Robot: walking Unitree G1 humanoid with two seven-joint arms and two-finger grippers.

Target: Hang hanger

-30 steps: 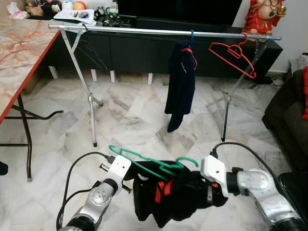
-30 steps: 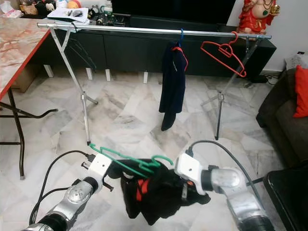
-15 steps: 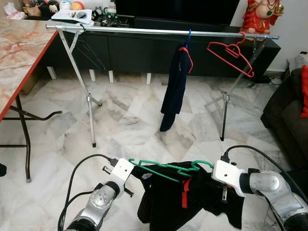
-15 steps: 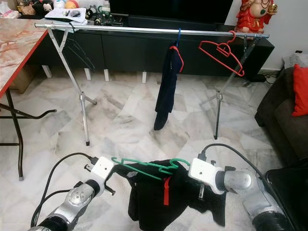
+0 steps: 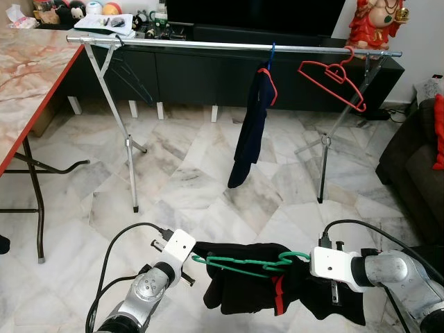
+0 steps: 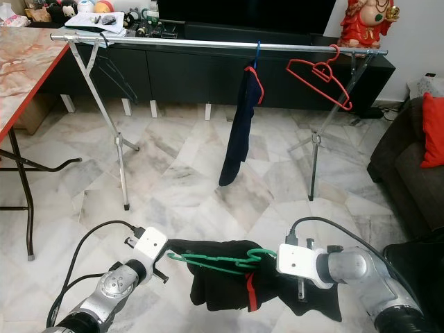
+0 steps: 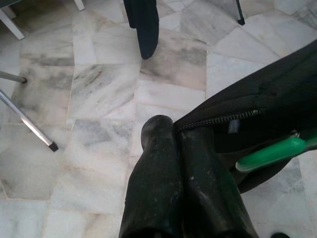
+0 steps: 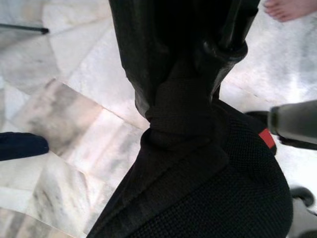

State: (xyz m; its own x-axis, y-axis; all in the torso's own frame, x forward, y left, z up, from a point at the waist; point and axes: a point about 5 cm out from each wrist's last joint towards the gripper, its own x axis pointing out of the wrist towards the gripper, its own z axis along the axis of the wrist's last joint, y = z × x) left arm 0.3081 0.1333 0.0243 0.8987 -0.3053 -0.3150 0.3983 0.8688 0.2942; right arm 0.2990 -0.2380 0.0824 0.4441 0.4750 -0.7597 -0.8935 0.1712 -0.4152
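Note:
A green hanger (image 5: 243, 262) lies nearly level between my two arms, low over the floor, with a black garment (image 5: 253, 291) with a red stripe draped from it. My left gripper (image 5: 179, 243) is shut on the garment's zip edge (image 7: 218, 120) beside the hanger's end (image 7: 270, 152). My right gripper (image 5: 304, 269) is shut on a bunched fold of the black cloth (image 8: 188, 124) at the hook end. Ahead stands a silver clothes rail (image 5: 208, 44) carrying a dark garment (image 5: 251, 128) and an empty red hanger (image 5: 334, 76).
A red-edged marble table (image 5: 28, 76) stands on the left and a dark sofa (image 5: 416, 159) on the right. A black cabinet (image 5: 194, 76) runs behind the rail. A person's bare foot (image 8: 290, 10) is on the marble floor near my right gripper.
My grippers have drawn apart and the right one has sunk lower. The hanger went from tilted to nearly level and the bunched garment has spread out under it.

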